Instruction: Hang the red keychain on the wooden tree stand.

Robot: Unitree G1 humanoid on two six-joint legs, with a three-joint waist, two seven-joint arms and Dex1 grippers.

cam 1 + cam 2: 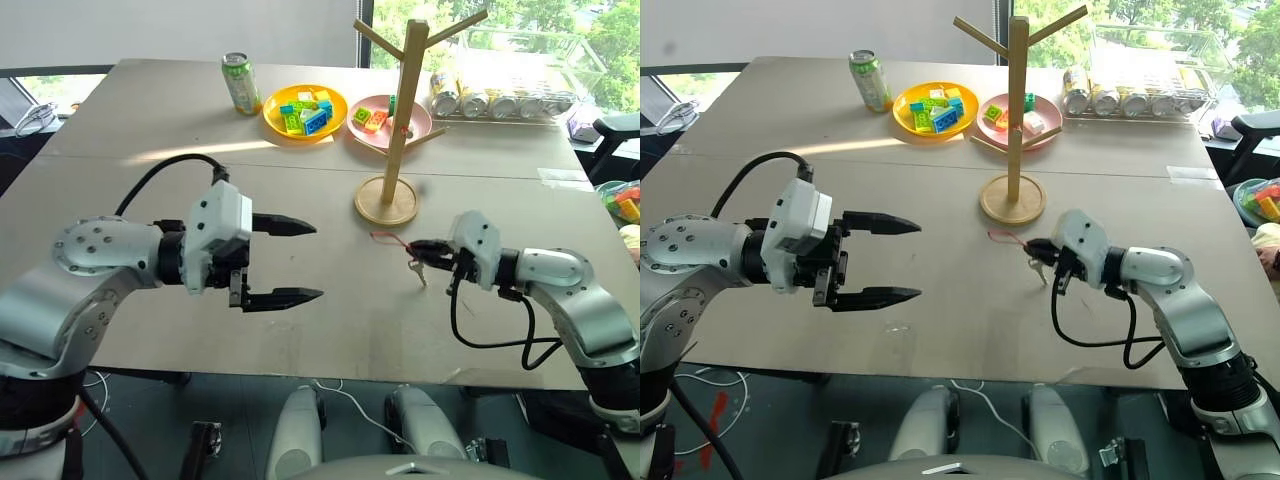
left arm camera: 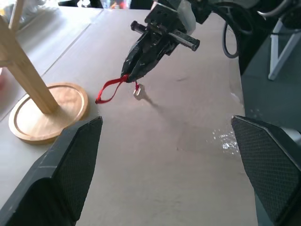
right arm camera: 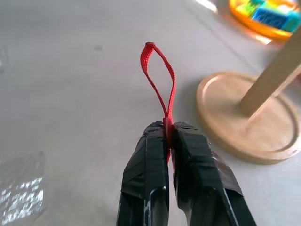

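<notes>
Right claw (image 1: pixel 418 247): clenched on the red keychain (image 2: pixel 113 88), pinching the cord where the loop meets the key. The red loop sticks out ahead of the fingertips toward the wooden tree stand (image 1: pixel 398 130); the small metal key (image 1: pixel 417 270) dangles below the fingers. Keychain appears lifted just clear of the table (image 1: pixel 340 320), with the key's shadow on the surface beneath it. It sits near the stand's round base, on the side toward the table's near edge, apart from it.

Left claw (image 1: pixel 285 261): released, both black fingers spread wide, nothing between them. It hovers over the near-left part of the table, pointing across toward the right claw, well apart from the keychain.

Tree stand: upright about mid-table, right of centre, pegs bare.

Toward the far edge: green can (image 1: pixel 240 83) standing; yellow plate (image 1: pixel 271 121) with coloured blocks; pink plate (image 1: pixel 421 122) with a few blocks just behind the stand; a clear tray (image 1: pixel 520 112) holding a row of cans near the far right corner.
</notes>
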